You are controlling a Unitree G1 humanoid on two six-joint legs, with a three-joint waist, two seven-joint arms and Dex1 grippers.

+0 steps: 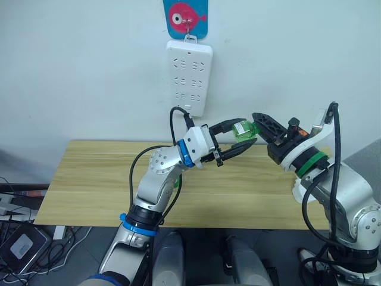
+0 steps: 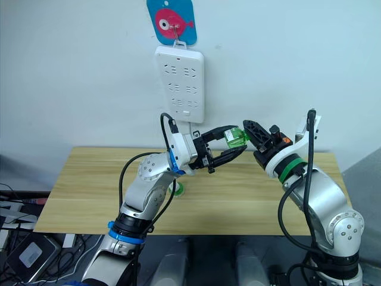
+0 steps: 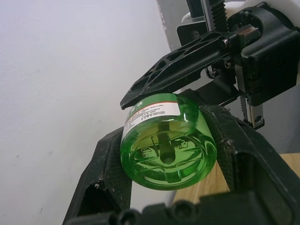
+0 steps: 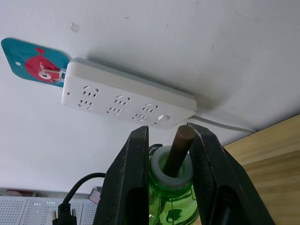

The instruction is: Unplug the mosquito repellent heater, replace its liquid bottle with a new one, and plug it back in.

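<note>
Left gripper [image 1: 237, 138] and right gripper [image 4: 168, 161], both clamped on one green liquid bottle [image 3: 166, 143], brown wick exposed, white label print unreadable, above wooden table [image 1: 89, 179].

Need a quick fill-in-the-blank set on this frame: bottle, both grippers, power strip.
1. The liquid bottle held between the two grippers is ____ in colour.
2. The left gripper grips the bottle at its ____ end.
3. The right gripper closes around the bottle's neck, where a brown ____ sticks out.
4. The white power strip hangs on the ____, nothing plugged into it.

Missing words: green; base; wick; wall
</note>
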